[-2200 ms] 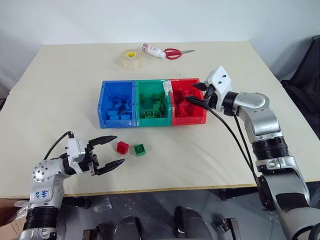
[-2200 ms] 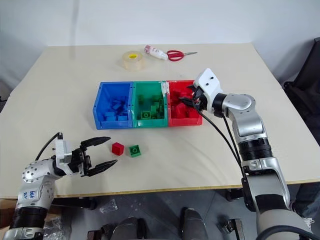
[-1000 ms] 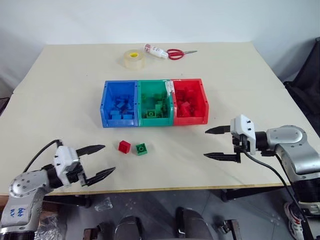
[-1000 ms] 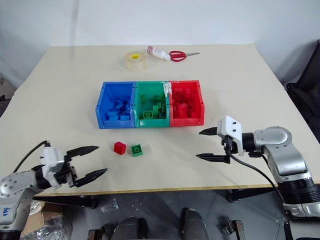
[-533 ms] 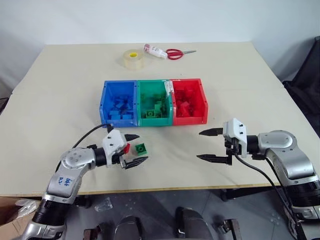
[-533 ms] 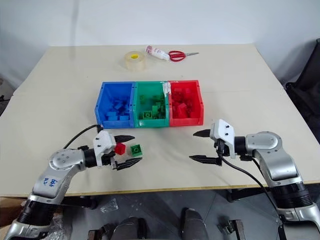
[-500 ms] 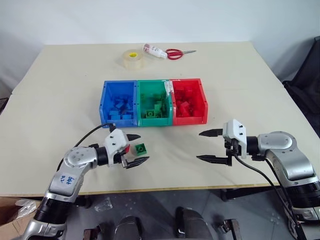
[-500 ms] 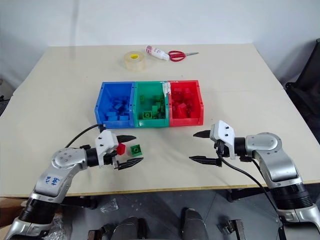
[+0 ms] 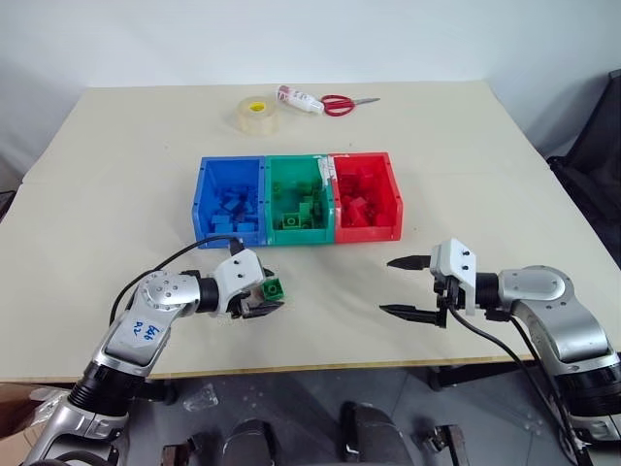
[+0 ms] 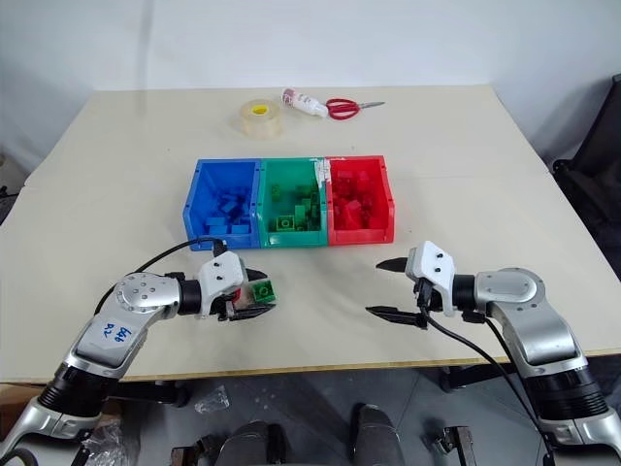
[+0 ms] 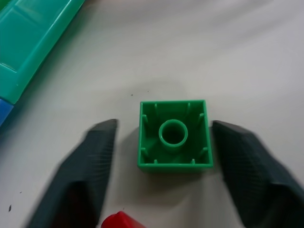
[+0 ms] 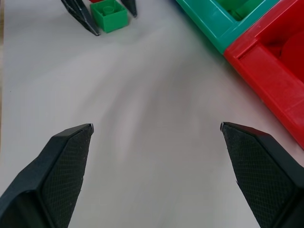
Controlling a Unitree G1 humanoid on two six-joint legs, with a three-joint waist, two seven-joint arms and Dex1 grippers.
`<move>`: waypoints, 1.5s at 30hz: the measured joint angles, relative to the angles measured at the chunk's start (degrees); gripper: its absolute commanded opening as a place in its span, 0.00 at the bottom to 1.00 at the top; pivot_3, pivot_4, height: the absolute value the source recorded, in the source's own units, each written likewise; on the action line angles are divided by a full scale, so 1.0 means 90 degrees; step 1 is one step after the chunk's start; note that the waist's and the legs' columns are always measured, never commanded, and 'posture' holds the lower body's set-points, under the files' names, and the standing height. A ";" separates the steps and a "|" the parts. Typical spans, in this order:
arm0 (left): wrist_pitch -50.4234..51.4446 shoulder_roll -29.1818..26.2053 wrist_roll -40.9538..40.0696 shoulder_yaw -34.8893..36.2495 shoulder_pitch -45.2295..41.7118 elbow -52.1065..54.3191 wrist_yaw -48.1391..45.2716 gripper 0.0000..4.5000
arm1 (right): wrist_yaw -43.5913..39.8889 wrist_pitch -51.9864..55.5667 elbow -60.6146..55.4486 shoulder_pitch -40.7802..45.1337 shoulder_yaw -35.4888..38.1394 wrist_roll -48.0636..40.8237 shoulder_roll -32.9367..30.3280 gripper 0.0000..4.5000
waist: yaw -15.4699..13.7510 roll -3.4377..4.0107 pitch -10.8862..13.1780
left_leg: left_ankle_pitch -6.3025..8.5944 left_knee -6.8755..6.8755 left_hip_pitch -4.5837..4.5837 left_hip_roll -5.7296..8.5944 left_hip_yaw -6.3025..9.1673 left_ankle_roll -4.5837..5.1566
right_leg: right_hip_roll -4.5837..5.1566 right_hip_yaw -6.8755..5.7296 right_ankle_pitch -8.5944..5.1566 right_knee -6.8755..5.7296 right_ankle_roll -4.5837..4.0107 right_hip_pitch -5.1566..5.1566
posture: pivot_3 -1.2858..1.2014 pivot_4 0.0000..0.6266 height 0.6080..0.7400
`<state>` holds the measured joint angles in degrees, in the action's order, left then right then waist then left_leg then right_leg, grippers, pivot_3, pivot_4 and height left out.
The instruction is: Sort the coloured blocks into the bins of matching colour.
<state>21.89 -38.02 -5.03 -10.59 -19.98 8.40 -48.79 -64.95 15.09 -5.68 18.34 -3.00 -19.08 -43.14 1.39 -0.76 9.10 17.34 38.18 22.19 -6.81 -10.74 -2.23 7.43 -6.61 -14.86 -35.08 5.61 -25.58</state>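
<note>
Right, bare tabletop all round yr spread R gripper. L gripper straddles green block, gap one side only, underside facing wrist cam.

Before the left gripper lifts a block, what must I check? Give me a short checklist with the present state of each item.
1. Green block lies between the fingers of the left gripper: ok.
2. Fingers press the block's sides: not ok, a gap shows on one side.
3. Red block is out of the grasp: ok, it sits beside one finger.
4. Green bin is open to receive it: ok.
5. Right gripper is away from the path: ok, open over bare table.
</note>
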 measured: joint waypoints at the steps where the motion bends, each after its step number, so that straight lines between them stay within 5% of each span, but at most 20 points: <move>1: -0.0025 0.0000 0.0025 0.0000 -0.0004 -0.0002 0.0000 0.43 | 0.0010 -0.0003 0.0002 0.0001 0.0000 0.0000 0.0022 1.00 | 0.0000 0.0000 0.0000 | 0.0000 0.0000 0.0000 0.0000 0.0000 0.0000 | 0.0000 0.0000 0.0000 0.0000 0.0000 0.0000 | 0.52 0.24 1.00; 3: -0.0122 0.0012 0.0038 0.0001 -0.0012 -0.0021 -0.0017 0.33 | 0.0033 -0.0006 0.0009 0.0003 0.0000 0.0001 0.0045 1.00 | -0.0001 0.0000 0.0000 | 0.0000 0.0001 0.0000 0.0000 0.0000 0.0000 | 0.0000 0.0000 0.0000 -0.0001 0.0000 0.0000 | 0.52 0.24 1.00; 13: -0.0793 0.0945 -0.0288 0.0374 -0.0880 -0.0442 0.0284 0.33 | 0.0154 -0.0019 0.0034 0.0005 0.0085 0.0001 0.0047 1.00 | -0.0157 -0.0003 0.0002 | 0.0000 0.0022 0.0007 0.0001 0.0003 0.0001 | 0.0000 0.0001 0.0003 -0.0003 0.0005 0.0004 | 0.52 0.24 1.00; 18: -0.1371 0.1496 -0.0251 0.0643 -0.1815 -0.1819 0.0821 0.33 | 0.0311 -0.0016 0.0004 -0.0014 0.0180 -0.0052 0.0142 1.00 | -0.0164 -0.0007 0.0003 | 0.0000 0.0025 0.0008 0.0003 0.0006 0.0002 | 0.0000 0.0000 0.0004 -0.0002 0.0008 0.0009 | 0.52 0.24 1.00; 27: -0.3208 0.2172 -0.0027 0.0817 -0.3340 -0.4654 0.1217 0.99 | 0.0671 -0.0017 -0.0097 0.0018 0.0395 -0.0226 0.0439 1.00 | -0.0130 -0.0020 0.0010 | 0.0000 0.0012 0.0011 0.0005 0.0005 0.0002 | -0.0005 -0.0001 0.0009 -0.0005 0.0016 0.0011 | 0.52 0.24 1.00; 28: -0.3269 0.2170 -0.0027 0.0816 -0.3350 -0.4764 0.1154 1.00 | 0.0693 -0.0017 -0.0099 0.0023 0.0405 -0.0260 0.0439 1.00 | -0.0130 -0.0020 0.0010 | 0.0000 0.0011 0.0011 0.0005 0.0005 0.0002 | -0.0006 -0.0002 0.0009 -0.0006 0.0016 0.0011 | 0.52 0.24 1.00; 35: -0.2852 0.1407 -0.0238 0.0855 -0.2741 -0.3950 0.0227 1.00 | 0.0486 -0.0104 -0.0092 0.0059 0.0479 -0.0539 0.0447 1.00 | -0.0104 -0.0022 0.0013 | -0.0001 0.0008 0.0009 0.0002 0.0005 0.0002 | -0.0007 -0.0001 0.0009 -0.0012 0.0015 0.0008 | 0.52 0.24 1.00; 45: -0.0803 -0.1001 -0.1339 0.2029 -0.0202 -0.1055 -0.0989 1.00 | -0.0689 -0.0285 0.0278 0.0382 0.0646 -0.1150 0.0406 1.00 | -0.0128 -0.0023 0.0015 | 0.0002 0.0013 0.0009 0.0000 0.0006 0.0005 | -0.0003 0.0002 0.0007 -0.0025 0.0012 0.0006 | 0.52 0.24 1.00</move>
<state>14.66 -47.03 -17.07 7.67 -21.81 -1.09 -57.69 -71.16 12.52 -3.18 21.77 2.81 -29.42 -39.48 0.24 -0.97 9.24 17.35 38.30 22.27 -6.81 -10.68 -2.19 7.41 -6.59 -14.80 -35.31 5.72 -25.53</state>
